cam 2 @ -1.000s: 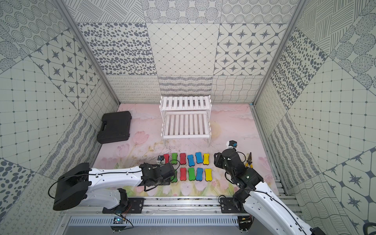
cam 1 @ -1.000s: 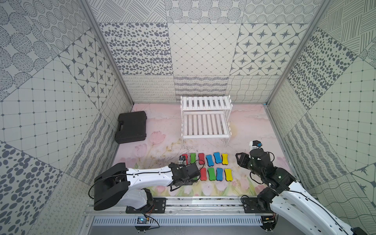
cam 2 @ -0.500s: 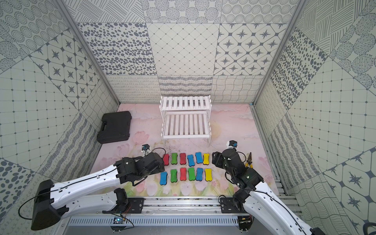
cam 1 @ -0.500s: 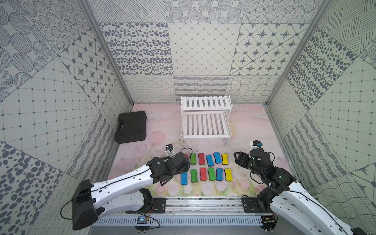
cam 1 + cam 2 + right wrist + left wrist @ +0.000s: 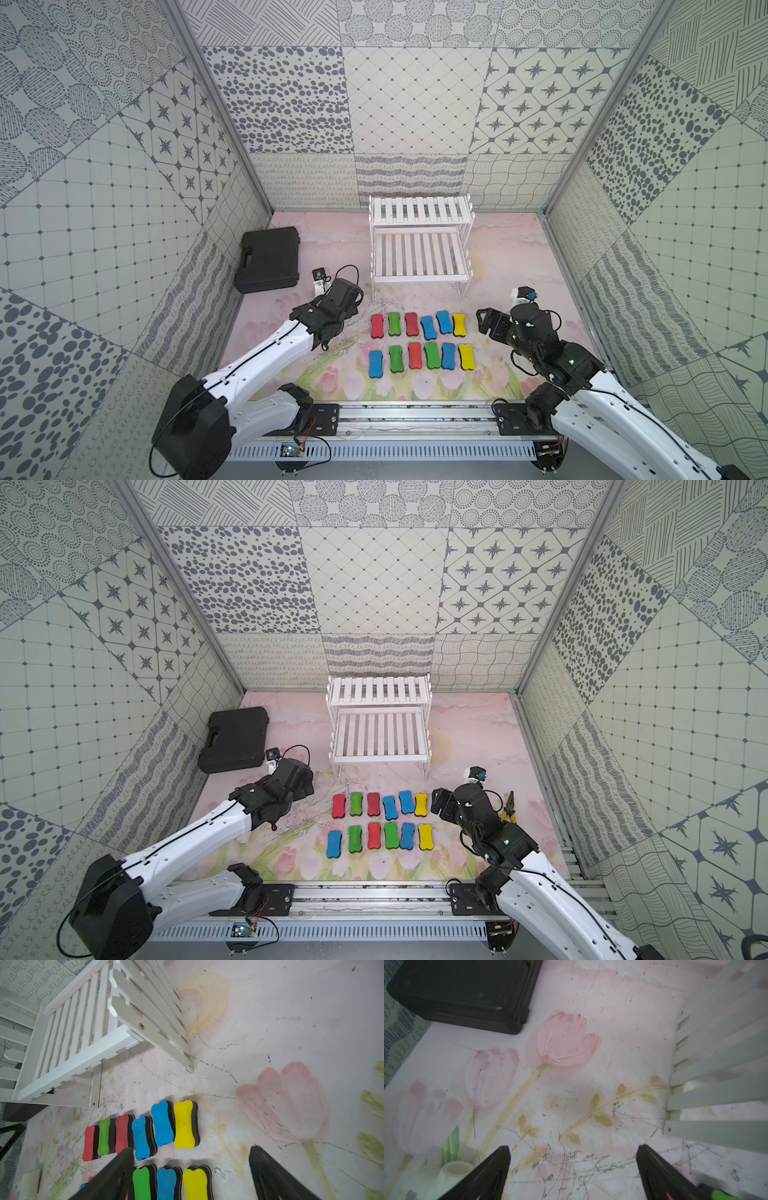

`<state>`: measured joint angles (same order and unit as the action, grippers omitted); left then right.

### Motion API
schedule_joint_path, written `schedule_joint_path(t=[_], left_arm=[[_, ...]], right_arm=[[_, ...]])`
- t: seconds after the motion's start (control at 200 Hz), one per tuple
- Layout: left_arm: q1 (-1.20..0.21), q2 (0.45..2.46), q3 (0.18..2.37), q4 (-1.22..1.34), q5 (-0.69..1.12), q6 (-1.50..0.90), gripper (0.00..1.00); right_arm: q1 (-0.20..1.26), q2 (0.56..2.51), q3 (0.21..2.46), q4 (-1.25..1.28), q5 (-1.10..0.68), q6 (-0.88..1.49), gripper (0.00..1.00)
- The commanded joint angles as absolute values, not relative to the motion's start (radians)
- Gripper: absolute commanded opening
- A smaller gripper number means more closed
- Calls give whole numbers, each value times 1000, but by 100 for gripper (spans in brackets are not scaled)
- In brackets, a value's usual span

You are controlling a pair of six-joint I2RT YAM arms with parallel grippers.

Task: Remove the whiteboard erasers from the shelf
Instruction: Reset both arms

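Top views both show me the twelve whiteboard erasers [image 5: 414,355] lying in two rows of six on the tabletop [image 5: 511,257], just in front of the white two-tier shelf [image 5: 417,253] and apart from it. In the left wrist view, the left jaws are released, spread wide above the tabletop between the black case [image 5: 463,991] and the shelf. The right jaws are released too, wide apart beside the yellow erasers [image 5: 185,1124].
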<state>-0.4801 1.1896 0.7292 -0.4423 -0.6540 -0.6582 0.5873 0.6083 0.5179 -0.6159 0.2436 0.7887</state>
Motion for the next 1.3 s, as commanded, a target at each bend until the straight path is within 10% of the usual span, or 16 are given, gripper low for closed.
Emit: schedule_joint_path(t=[0.0,0.505,1.296], left_arm=[[-382,1335,769,-119,-814,-317,100],[-205,1529,523,658,-560,-30,99],[-141,1569,544,624,-362,-41,95]], right_arm=[[583,599,535,-595,278,765,97],[583,601,570,-607,371,711,97],[561,859,678,-492,631,672,97]])
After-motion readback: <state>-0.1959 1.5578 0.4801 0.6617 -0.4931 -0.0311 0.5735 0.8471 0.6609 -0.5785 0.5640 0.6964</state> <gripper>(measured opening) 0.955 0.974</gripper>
